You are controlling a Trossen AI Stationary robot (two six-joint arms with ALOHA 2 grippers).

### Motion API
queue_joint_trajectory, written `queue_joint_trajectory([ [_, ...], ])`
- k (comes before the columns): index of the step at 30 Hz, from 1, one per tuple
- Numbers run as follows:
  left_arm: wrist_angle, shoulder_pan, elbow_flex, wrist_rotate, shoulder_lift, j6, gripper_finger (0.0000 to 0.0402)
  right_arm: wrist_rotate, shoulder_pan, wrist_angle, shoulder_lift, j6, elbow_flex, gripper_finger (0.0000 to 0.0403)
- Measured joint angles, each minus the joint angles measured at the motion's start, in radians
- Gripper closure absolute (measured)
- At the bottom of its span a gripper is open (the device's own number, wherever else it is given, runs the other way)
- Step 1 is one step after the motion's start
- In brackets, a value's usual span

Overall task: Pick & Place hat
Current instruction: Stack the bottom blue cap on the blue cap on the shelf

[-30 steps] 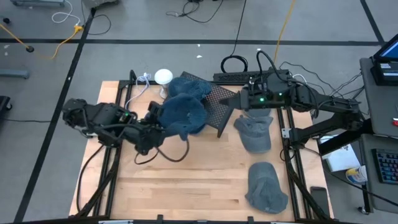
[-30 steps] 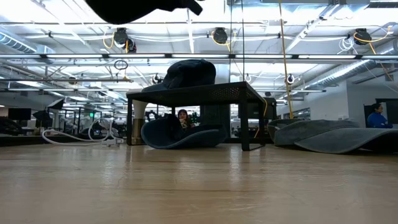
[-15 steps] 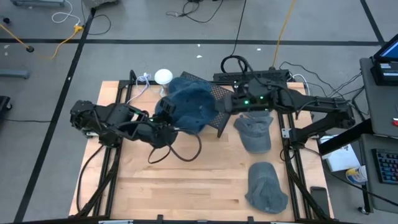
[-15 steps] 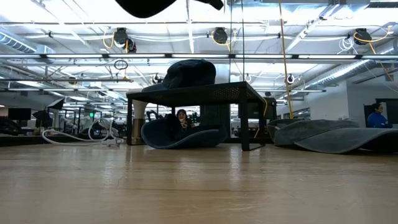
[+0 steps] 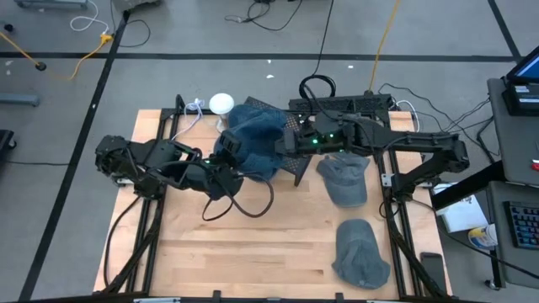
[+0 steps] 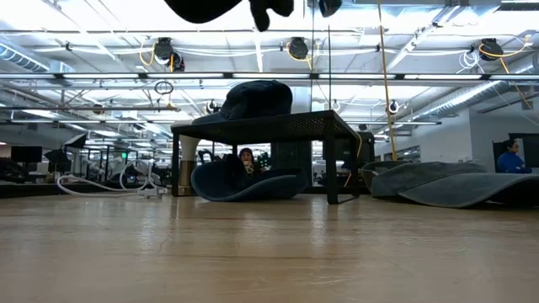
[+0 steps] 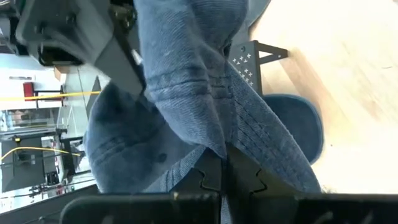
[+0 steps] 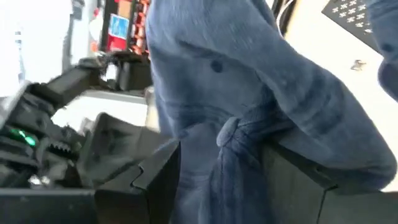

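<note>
The wooden worktop (image 5: 253, 252) carries one black perforated stand (image 5: 296, 143) at about 12 o'clock from its centre, and the hats gather round it. Five hats can be counted. One blue hat (image 5: 251, 145) is held in the air over the stand's 9 o'clock side. One dark blue hat (image 6: 251, 99) rests on top of the stand, and another dark blue hat (image 6: 240, 182) lies under it on the wood, both plain in the low view. Two grey hats lie at the 3 to 5 o'clock side: one grey hat (image 5: 344, 178) just beside the stand's leg and a second grey hat (image 5: 362, 252) nearer the worktop's edge, well apart from the first.

A white round object (image 5: 221, 103) sits at 11 o'clock, past the stand. Cables loop on the floor at 12 o'clock. In the low view a person (image 6: 509, 156) sits far off in the room.

The left tool (image 5: 226, 172) comes in from 9 o'clock and its fingers (image 7: 205, 177) are pinched together on the blue hat's fabric, at the hat's 7 o'clock edge. The right tool (image 5: 286, 145) reaches in from 3 o'clock over the stand, its fingers (image 8: 158, 183) part open with the blue hat's fabric bunched between them; the hat hangs at its 9 o'clock.
</note>
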Motion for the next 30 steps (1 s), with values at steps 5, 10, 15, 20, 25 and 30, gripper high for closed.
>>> queue_joint_trajectory([
  [5, -0.002, -0.011, 0.000, 0.012, 0.000, 0.004, 0.0401, -0.016, -0.009, 0.003, 0.005, 0.035, 0.000, 0.0203],
  [10, -0.001, -0.017, 0.000, 0.019, 0.000, 0.004, 0.0401, 0.006, -0.016, 0.002, 0.004, 0.036, 0.000, 0.0279],
  [15, 0.000, -0.016, 0.000, 0.018, 0.000, 0.000, 0.0401, -0.017, -0.016, 0.003, 0.004, -0.027, 0.000, 0.0386],
  [20, 0.000, -0.016, 0.000, 0.018, 0.000, -0.015, 0.0401, -0.014, -0.014, 0.018, -0.007, -0.057, 0.000, 0.0394],
  [25, -0.002, -0.016, 0.000, 0.018, 0.000, -0.158, 0.0378, -0.015, -0.012, 0.091, -0.073, -0.132, 0.002, 0.0394],
  [30, 0.013, -0.016, 0.000, 0.024, -0.001, -0.365, 0.0328, 0.013, 0.001, 0.110, -0.123, -0.182, 0.000, 0.0395],
])
